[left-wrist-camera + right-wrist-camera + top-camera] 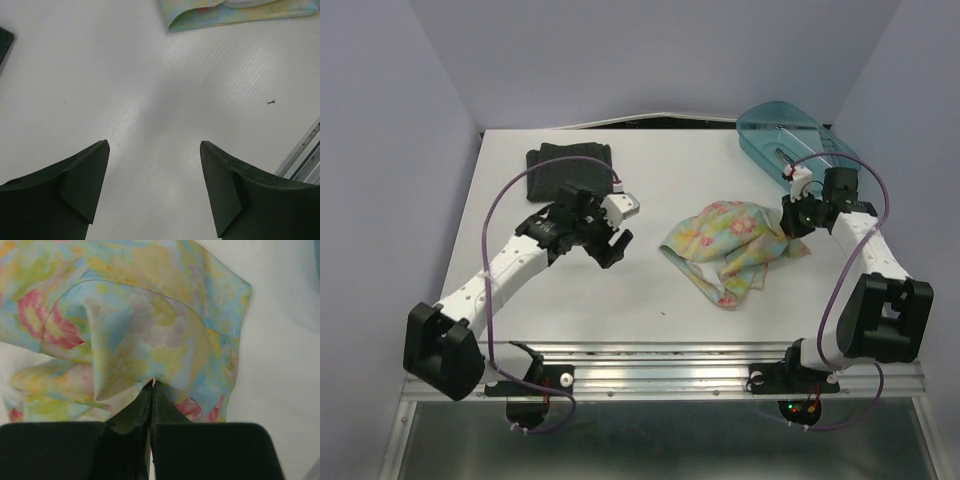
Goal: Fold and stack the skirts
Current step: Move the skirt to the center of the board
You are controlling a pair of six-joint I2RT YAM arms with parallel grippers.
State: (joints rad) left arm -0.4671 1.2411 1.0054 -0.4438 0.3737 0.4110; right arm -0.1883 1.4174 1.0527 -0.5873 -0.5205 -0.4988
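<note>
Top external view, your left gripper (623, 232) at 9 o'clock of the table (670, 165), fingers (75, 190) spread apart, black skirt (565, 166) folded at 11 o'clock, floral skirt (730, 248) rumpled at 3 o'clock, your right gripper (151, 384) clamped on its right edge.

Bright, even light, soft shadows.
Pale glare streaks the white matte tabletop (150, 110); the close pastel floral cloth skirt (150, 330) looks slightly blurred.
</note>
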